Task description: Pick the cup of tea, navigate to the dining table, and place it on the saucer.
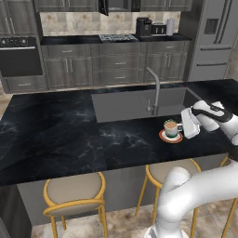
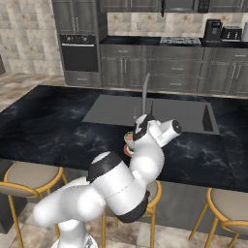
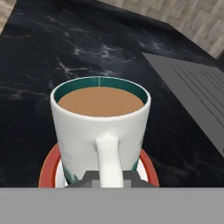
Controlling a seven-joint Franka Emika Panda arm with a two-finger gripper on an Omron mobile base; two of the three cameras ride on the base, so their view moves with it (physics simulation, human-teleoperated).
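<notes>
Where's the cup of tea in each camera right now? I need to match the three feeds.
Left base view: cup of tea right of centre, on the saucer, in front of the faucet.
Right base view: cup at centre, mostly hidden behind the arm.
Hand view: cup at centre, handle facing the camera.
Shared landmark: the grey sink, just beyond the cup.

Coffee machine [image 1: 143,27] and toaster [image 1: 159,29] stood right of the stove [image 1: 118,37]; wall oven [image 1: 19,58] stood to its left.

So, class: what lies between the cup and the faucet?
Just bare black marble of the table, then the sink's near edge. The left base view shows it: the cup sits on the saucer, the faucet behind.
</notes>
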